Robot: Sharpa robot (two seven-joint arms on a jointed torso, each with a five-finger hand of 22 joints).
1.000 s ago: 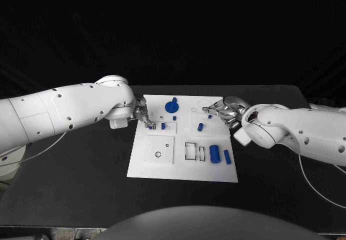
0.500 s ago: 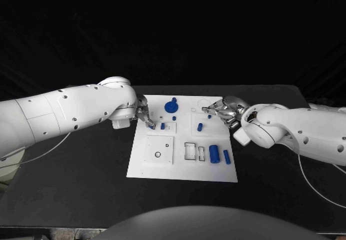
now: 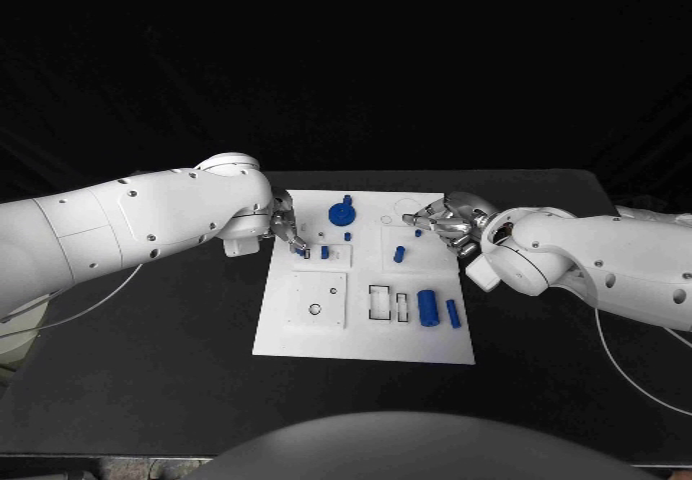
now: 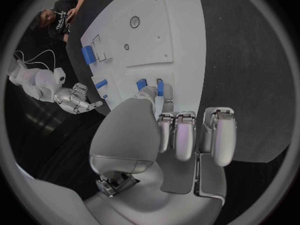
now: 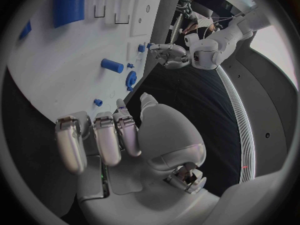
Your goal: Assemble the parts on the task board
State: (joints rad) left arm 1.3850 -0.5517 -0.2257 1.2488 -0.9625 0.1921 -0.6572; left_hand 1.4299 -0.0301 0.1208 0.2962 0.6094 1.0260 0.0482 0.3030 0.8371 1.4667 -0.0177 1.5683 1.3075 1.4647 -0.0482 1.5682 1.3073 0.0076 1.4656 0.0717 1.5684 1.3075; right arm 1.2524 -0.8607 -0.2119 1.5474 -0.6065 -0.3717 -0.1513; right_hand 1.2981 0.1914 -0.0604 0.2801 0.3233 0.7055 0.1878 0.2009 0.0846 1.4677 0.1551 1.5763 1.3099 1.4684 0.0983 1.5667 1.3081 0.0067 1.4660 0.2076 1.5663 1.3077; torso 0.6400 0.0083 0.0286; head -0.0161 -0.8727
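Left hand point(image 3: 287, 232): over the board's left edge, fingers curled down, tips at two small blue parts; whether it pinches one cannot be told.
Small blue parts point(image 4: 150, 86): two short blocks side by side in the upper-left recess of the task board, just beyond the left fingertips point(image 4: 147, 91); probably light, rigid and smooth, best pinched across their narrow faces.
Task board point(image 3: 361, 335): white plate flat in the middle of the black worktop point(image 3: 159, 350), carrying recesses and outlined slots.
Blue knob point(image 3: 342, 212): round part near the board's far edge, apart from both hands.
Blue peg point(image 3: 400, 254): short cylinder on the upper-right panel, near the right hand; likely to tip if nudged.
Large blue cylinder point(image 3: 428, 305): lying lower right, beside a slimmer blue bar point(image 3: 454, 313); both well apart from the hands.
Right hand point(image 3: 446, 220): at the board's upper-right corner, fingers bent inward, nothing seen in them.
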